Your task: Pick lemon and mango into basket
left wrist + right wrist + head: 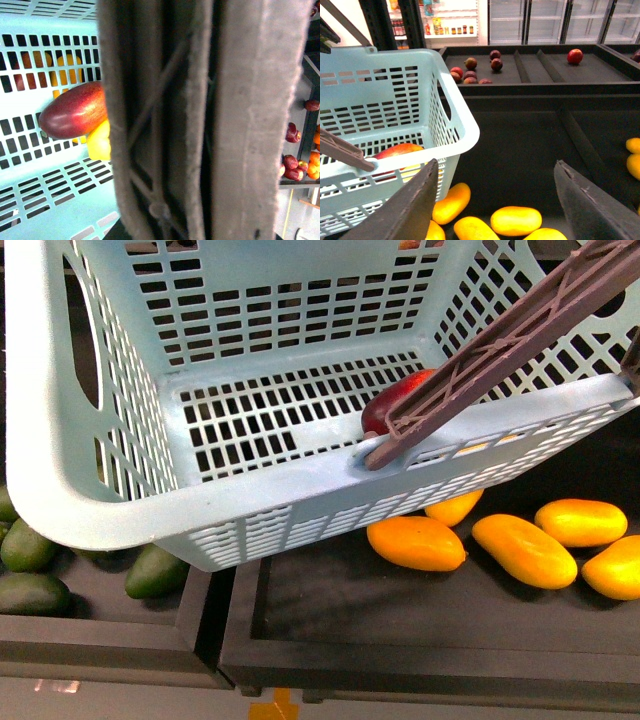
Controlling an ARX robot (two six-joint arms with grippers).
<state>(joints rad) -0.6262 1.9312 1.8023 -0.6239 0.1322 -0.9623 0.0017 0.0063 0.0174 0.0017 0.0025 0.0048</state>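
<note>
place: shop, grocery produce section
bins: black display trays [530,125] holding loose orange-yellow fruits [415,542], green fruits [30,592], red fruits [575,56]
background: glass-door fridges [545,20], stocked shelf [447,22]
carrier: plastic shopping basket [60,440]

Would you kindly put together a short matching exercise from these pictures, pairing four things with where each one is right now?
Things:
1. mango
2. lemon
3. orange-yellow fruits
4. dark green fruits

Places:
A. in the black bin beneath the basket's left corner
B. on the basket floor, dark red
C. in the black bin outside the basket
D. in the basket, tucked against the mango

Pairs: 1-B, 2-D, 3-C, 4-A
</note>
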